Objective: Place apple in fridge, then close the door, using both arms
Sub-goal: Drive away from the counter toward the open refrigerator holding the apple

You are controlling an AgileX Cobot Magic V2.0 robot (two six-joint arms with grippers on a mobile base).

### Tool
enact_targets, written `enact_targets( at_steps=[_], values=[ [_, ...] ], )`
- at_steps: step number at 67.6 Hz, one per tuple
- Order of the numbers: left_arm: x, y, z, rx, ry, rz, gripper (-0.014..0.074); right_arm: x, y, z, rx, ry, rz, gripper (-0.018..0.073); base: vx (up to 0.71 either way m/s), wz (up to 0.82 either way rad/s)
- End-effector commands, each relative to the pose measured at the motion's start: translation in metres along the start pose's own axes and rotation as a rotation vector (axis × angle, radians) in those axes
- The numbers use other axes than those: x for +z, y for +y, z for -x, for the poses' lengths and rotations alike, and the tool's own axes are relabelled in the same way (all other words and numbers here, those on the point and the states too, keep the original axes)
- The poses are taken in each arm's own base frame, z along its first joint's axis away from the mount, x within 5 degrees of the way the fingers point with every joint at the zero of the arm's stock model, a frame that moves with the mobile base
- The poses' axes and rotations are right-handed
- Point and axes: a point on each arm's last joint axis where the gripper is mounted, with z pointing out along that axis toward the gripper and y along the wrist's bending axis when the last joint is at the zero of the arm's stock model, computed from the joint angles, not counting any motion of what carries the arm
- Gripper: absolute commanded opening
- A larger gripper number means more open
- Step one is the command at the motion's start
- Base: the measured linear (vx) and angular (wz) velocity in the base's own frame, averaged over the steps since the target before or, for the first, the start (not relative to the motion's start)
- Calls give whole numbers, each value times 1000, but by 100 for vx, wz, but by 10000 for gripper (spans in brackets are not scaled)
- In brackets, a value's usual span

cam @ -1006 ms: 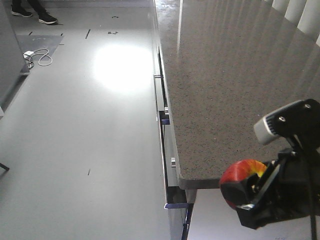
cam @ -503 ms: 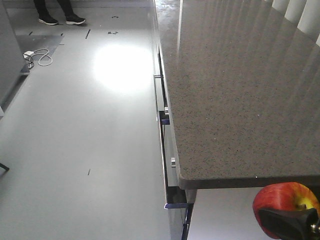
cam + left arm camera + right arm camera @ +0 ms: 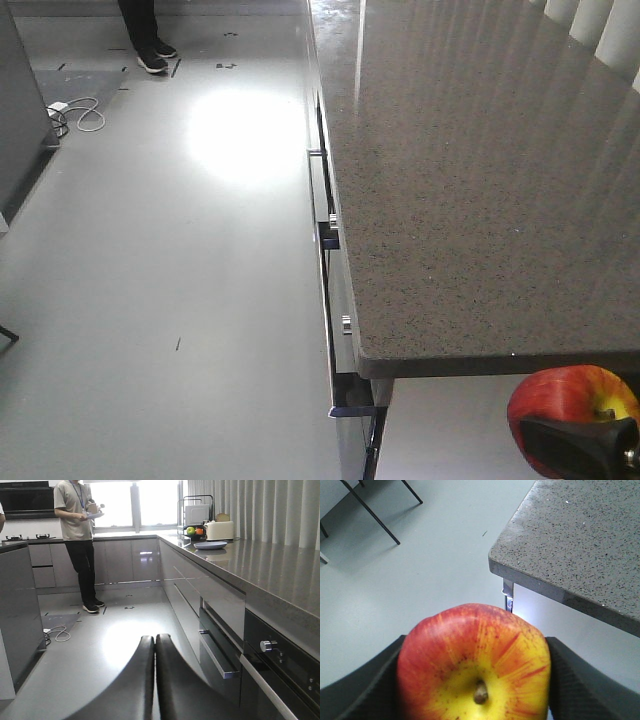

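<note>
Your apple [image 3: 475, 665] sits in the right gripper [image 3: 476, 690], stem dimple facing the wrist camera, yellow round the stem and red with streaks toward the top. The black fingers [image 3: 365, 690] press against it on both sides, so the tool is pinching the fruit and holding it off any surface. In the front-facing view you find the same apple [image 3: 565, 410] at the bottom right corner, lower in the picture than the near edge of the counter [image 3: 470, 180], with a black part of the gripper covering its lower half. The speckled grey counter corner [image 3: 580, 545] lies up and to the right of the apple in the wrist view, apart from it, with pale floor [image 3: 420, 580] beneath.

Your left gripper [image 3: 154, 642] has its two dark fingers pressed together with nothing between them, pointing along the kitchen aisle. To its right runs the row of grey cabinet fronts with a drawer handle [image 3: 217, 655] and a round knob [image 3: 268, 646]. Far along the countertop stand a toaster [image 3: 219, 530] and a plate [image 3: 210, 545]. A person [image 3: 80, 545] in a beige shirt and dark trousers stands at the far end of the aisle, and a white cable [image 3: 80, 115] lies coiled on the floor near their feet
</note>
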Motion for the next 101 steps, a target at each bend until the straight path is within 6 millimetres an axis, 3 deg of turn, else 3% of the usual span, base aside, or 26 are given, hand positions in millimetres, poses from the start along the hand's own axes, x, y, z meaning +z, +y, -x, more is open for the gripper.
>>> enact_targets(
  at_steps=[1,55,101],
  values=[
    [-2,-1,14,-15,-108,-8,-6,-7,2,12,-16,-92,13,223,0,0],
    [-2,-1,14,-15,-108,-8,-6,-7,2,12,-13,-91,10,223,0,6],
    [-2,-1,14,-15,-108,-8,-6,-7,2,12,-14,-94,10,223,0,40]
  ],
)
